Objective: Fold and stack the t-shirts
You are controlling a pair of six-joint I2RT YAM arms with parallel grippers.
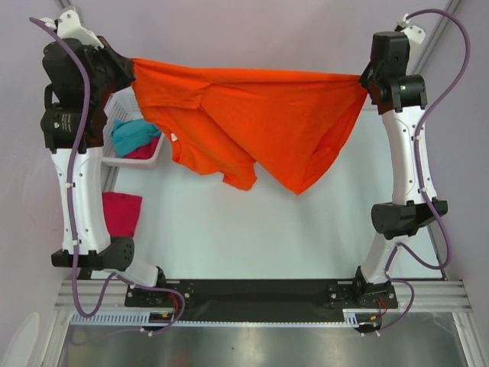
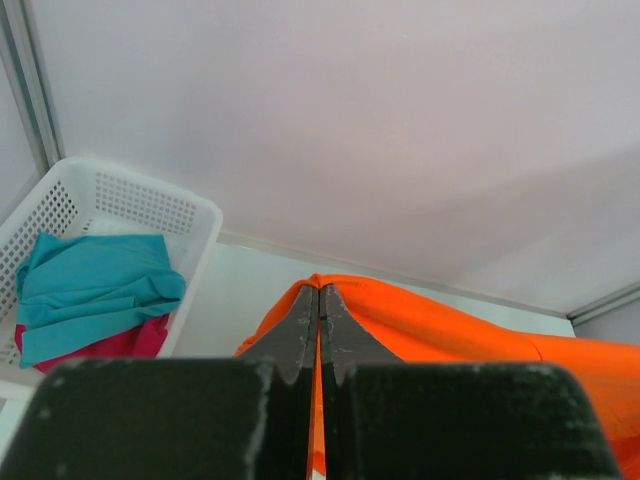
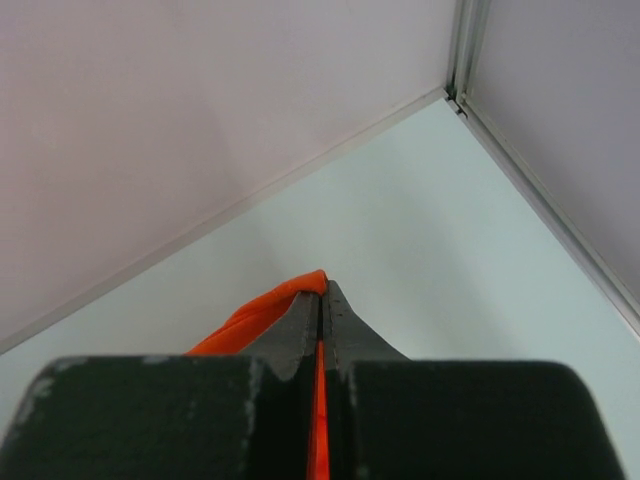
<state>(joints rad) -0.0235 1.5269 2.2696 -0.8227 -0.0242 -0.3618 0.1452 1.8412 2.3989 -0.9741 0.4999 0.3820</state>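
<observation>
Left wrist: t-shirt (image 2: 430,325) within end effector (image 2: 320,292)

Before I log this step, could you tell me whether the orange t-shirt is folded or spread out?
Spread: the orange t-shirt hangs stretched between the left pincer and right pincer, both shut on its edges.

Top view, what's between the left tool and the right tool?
The orange t-shirt spans it, pinched by left tool and right tool; top view shows this.

Orange t-shirt (image 1: 260,122) taut in midair
</observation>
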